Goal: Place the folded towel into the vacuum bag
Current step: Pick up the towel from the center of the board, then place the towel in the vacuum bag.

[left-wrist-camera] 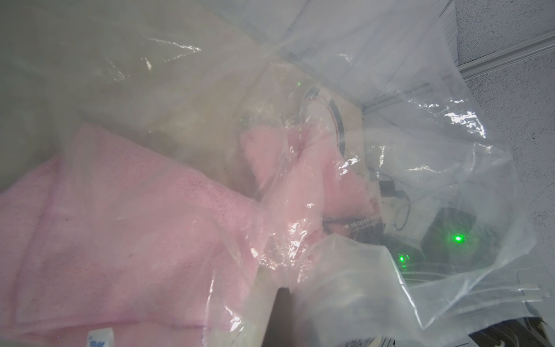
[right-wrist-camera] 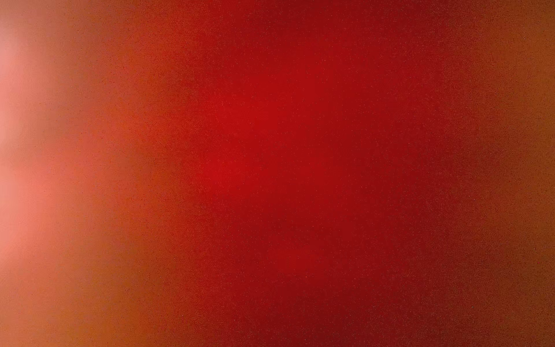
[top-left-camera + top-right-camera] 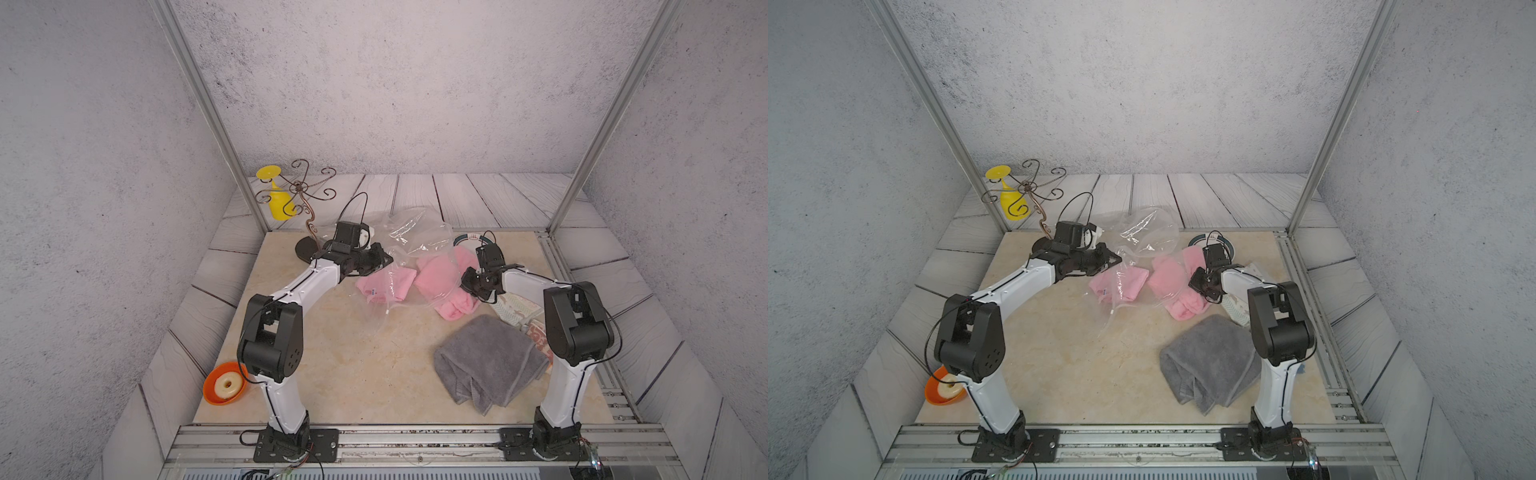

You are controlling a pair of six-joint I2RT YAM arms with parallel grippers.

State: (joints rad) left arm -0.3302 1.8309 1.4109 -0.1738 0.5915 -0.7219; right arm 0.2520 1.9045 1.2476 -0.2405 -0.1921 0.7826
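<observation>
Beige stone-patterned tabletop (image 3: 332, 365) carries all items listed here. The vacuum bag (image 3: 419, 235), clear crinkled plastic, lies across the centre and rear of that surface; its rear part stands puffed up, and its front part is draped flat. The grey towel (image 3: 486, 357) lies loosely folded near my right arm's base, well apart from the bag. The pink towel (image 3: 436, 278) lies bunched at the bag's right side, with plastic over its left part and its right end bare. The folded pink towel (image 3: 382, 286) lies flat under the bag's film, just beside the first; the left wrist view shows it (image 1: 120, 240) through the plastic, with a small label at one edge. My left gripper (image 3: 384, 259) is clenched at the bag's left edge, and the film rises from its tip; in the left wrist view one dark finger (image 1: 280, 312) is wrapped in plastic. My right gripper (image 3: 467, 286) is closed with its tips pressed into the pink towel; the right wrist view is filled with blurred red, so I cannot tell whether cloth is caught between the jaws. An orange bowl (image 3: 212, 395) sits by my left arm's base. A yellow goblet (image 3: 276, 203) hangs upside down from a metal rack at the rear left. A small white clip (image 3: 387, 310) sits on the bag's front edge.
</observation>
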